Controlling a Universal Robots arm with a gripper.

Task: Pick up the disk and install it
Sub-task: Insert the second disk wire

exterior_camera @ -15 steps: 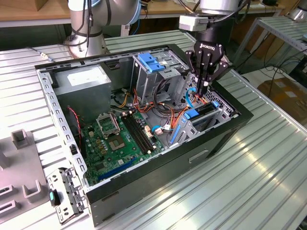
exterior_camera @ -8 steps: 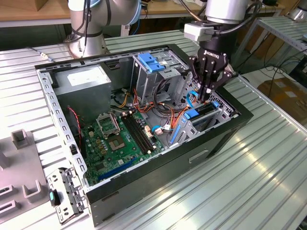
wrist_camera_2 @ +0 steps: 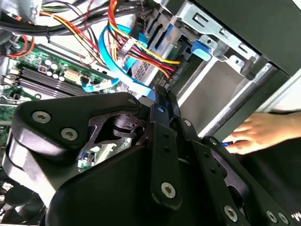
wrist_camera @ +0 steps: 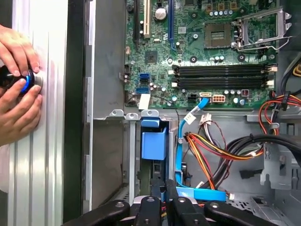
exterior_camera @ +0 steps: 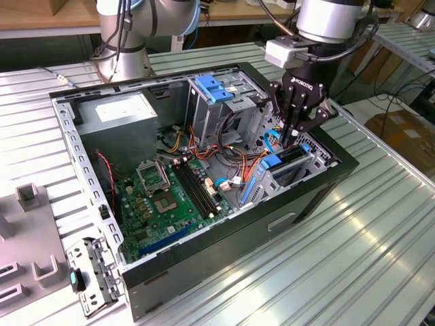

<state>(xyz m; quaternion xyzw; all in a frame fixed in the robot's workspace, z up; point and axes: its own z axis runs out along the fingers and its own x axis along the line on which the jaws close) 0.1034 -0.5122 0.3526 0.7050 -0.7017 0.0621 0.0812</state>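
Observation:
The disk sits in the lower drive cage (exterior_camera: 319,159) at the case's front corner, on the exterior view's right. Mostly its blue carrier bracket (exterior_camera: 272,161) shows, and in the first wrist view that bracket (wrist_camera: 153,141) lies in the bay slot. My gripper (exterior_camera: 293,134) hangs just above the cage with its fingers pressed together and nothing between them. In the first wrist view the gripper (wrist_camera: 162,195) stands over the end of the bay behind the bracket. In the second wrist view the gripper (wrist_camera_2: 162,101) points at the blue data cable (wrist_camera_2: 123,75).
The open computer case (exterior_camera: 224,251) lies on a ribbed metal table. Motherboard (exterior_camera: 166,197), power supply (exterior_camera: 122,115) and an upper cage with a blue caddy (exterior_camera: 214,88) fill it. Loose cables (wrist_camera: 221,150) run beside the bay. A person's hands (wrist_camera: 16,94) rest on the table outside the case.

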